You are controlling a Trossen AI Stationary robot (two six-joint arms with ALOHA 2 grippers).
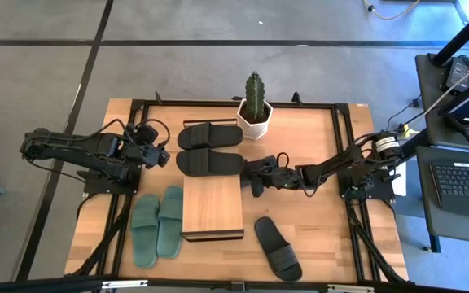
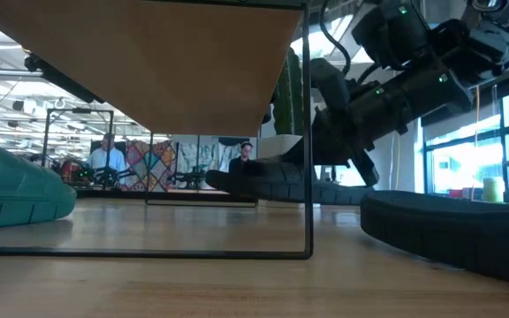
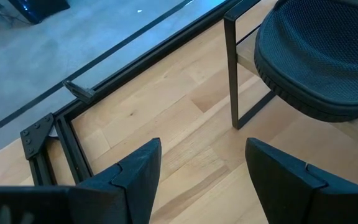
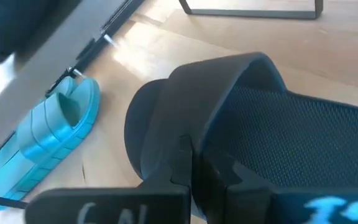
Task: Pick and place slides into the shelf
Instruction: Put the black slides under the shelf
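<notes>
Item: black open-toe slide sandal [image 1: 255, 171], clamped in my right claw [image 1: 255, 181] at the right edge of the low wooden-topped, black-framed shelf [image 1: 212, 207]. Step: carrying to placement. Next, I judge: slide it in. Left claw [image 1: 159, 155] apart, waiting left above the tabletop [image 1: 324, 236].

Bare tabletop [image 1: 316, 146] right of cactus pot [image 1: 255, 114]; shelf [image 1: 212, 207] flanked by slides [image 1: 157, 224] both sides

Bright daylight, window glare, wrist blur
</notes>
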